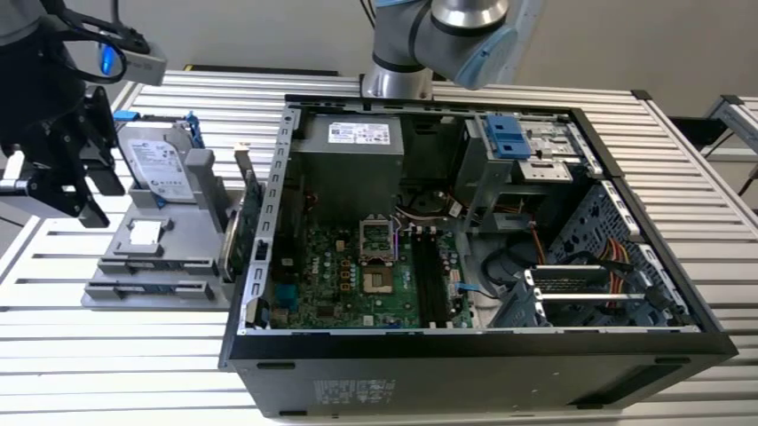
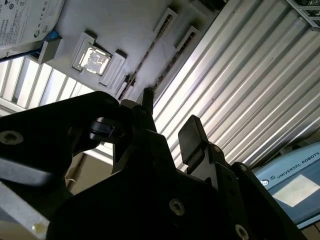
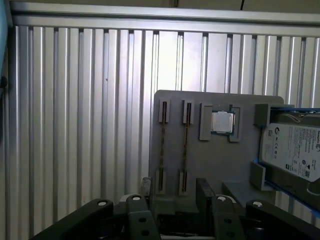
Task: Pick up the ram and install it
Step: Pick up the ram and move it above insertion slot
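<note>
My claw (image 3: 174, 185) is hanging open and empty over the gray holder (image 3: 210, 165) on the ribbed metal worktop (image 3: 75, 125). Its two black fingers (image 3: 204, 192) are standing apart with nothing between them.

The ram (image 3: 162, 147) is sitting on edge in a long slot of the holder, below the claw and not yet lifted. A twin stick (image 3: 186, 147) is sitting in the parallel slot just beside it. In the first wrist view both sticks are lining up within the gap between my fingers, and neither is being touched. I cannot tell which of the two is nearer to the claw.

Past the sticks, farther from the claw, a square processor (image 3: 221, 122) is resting in its own recess of the holder. Beyond that, a silver hard drive (image 3: 292, 152) with blue rails is lying along the holder's far side.

In the exterior view the open computer case (image 1: 474, 222) is lying on the worktop well apart from the claw, towards the exterior view's right. Its green motherboard (image 1: 355, 266) is facing up, uncovered. My arm's base (image 1: 397, 84) is standing at the far edge of the case in that view.
</note>
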`<state>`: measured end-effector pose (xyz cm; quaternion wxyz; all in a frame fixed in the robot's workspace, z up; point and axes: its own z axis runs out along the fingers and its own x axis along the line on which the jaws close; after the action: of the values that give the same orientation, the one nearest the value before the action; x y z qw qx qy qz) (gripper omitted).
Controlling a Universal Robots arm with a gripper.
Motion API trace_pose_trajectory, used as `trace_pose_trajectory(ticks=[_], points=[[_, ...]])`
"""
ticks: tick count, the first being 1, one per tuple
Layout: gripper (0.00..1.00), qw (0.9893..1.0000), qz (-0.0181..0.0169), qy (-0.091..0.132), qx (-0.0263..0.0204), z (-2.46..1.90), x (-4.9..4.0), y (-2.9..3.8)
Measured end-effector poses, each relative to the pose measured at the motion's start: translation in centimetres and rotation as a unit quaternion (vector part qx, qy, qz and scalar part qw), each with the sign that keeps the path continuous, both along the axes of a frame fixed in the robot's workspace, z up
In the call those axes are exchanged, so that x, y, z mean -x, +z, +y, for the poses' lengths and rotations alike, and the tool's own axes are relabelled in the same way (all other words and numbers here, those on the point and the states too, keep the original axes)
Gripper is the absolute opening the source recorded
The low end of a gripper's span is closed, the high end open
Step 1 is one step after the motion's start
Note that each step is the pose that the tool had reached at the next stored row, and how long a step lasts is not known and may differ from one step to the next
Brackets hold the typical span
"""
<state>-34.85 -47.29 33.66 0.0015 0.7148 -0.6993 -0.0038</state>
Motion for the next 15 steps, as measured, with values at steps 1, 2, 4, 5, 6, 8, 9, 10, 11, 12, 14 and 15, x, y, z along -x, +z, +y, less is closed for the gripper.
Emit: trace_pose_trajectory(ticks=[1, 2, 4, 5, 6, 8, 9, 10, 11, 12, 14, 15], points=[[1.00, 1.0000, 0.0000, 0.000, -0.0001, 0.00, 0.00, -0.04], [1.00, 1.0000, 0.0000, 0.000, -0.0001, 0.00, 0.00, -0.08], [1.00, 1.0000, 0.0001, -0.001, -0.0001, 0.00, 0.00, -0.11], [1.00, 1.0000, 0.0001, -0.001, 0.0000, 0.00, 0.00, -0.10], [1.00, 1.0000, 0.0001, -0.001, 0.0000, 0.00, 0.00, -0.11], [1.00, 1.0000, 0.0000, -0.001, -0.0001, 0.00, 0.00, -0.16], [1.00, 1.0000, -0.0001, -0.001, -0.0002, 0.00, 0.00, -0.22], [1.00, 1.0000, -0.0001, -0.001, -0.0002, 0.00, 0.00, -0.26], [1.00, 1.0000, 0.0000, -0.001, -0.0001, 0.00, 0.00, -0.32], [1.00, 1.0000, 0.0000, -0.001, -0.0001, 0.00, 0.00, -0.40], [1.00, 1.0000, 0.0001, -0.001, 0.0002, 0.00, 0.00, -0.53], [1.00, 1.0000, 0.0001, -0.001, 0.0002, 0.00, 0.00, -0.60]])
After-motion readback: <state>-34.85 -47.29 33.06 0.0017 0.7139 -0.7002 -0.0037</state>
